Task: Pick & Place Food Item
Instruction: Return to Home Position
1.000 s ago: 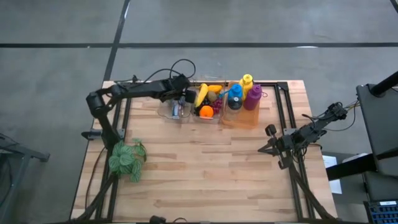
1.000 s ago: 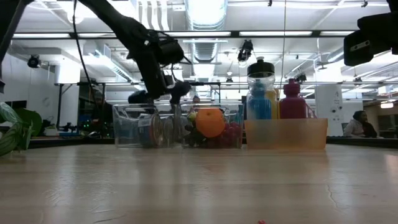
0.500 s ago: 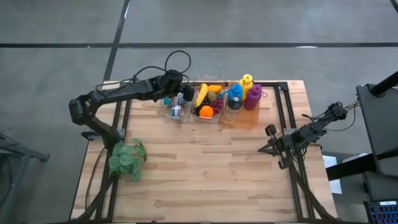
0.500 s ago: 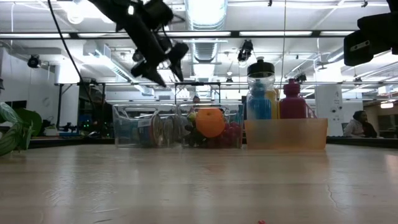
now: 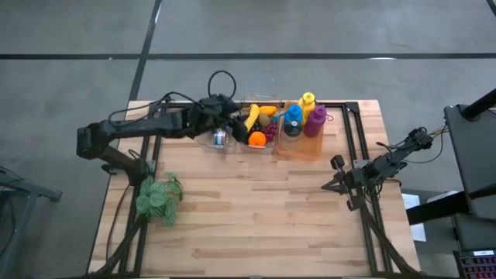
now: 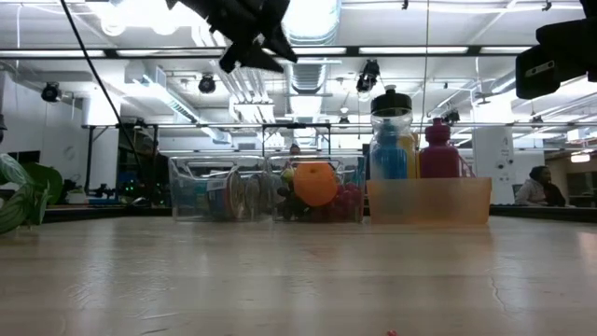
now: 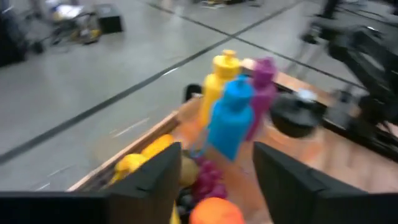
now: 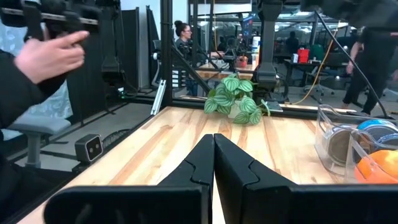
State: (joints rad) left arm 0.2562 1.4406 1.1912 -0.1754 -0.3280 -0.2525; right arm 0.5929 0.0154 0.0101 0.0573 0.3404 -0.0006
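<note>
Since its two fingers stand wide apart with nothing between them, the left gripper is plainly empty. A second ago it was down inside the left bin, among the cans. Half a second ago it had cleared the rim. Now the low view shows it high above the bins, well apart from anything on the table. Seen from above, it is still roughly over the far edge of the left bin, but the arm behind it has folded back toward its own side of the table.

The cans have stayed where they were let go. They sit inside the left bin, free of the gripper, and through the clear wall they appear to stand on edge. Next to them, the middle bin's orange and other fruit have not shifted. Nor have the bottles in the orange bin beyond.

The right gripper has not moved in this time. Its fingers are pressed together on nothing, and it rests near the table's right edge, far from the bins.

By my reading, the placing is finished and the lift is the start of the retreat. All that remains is for the left arm to draw fully back to rest. With the fingers empty and already well above the rims, little stands in its way.
</note>
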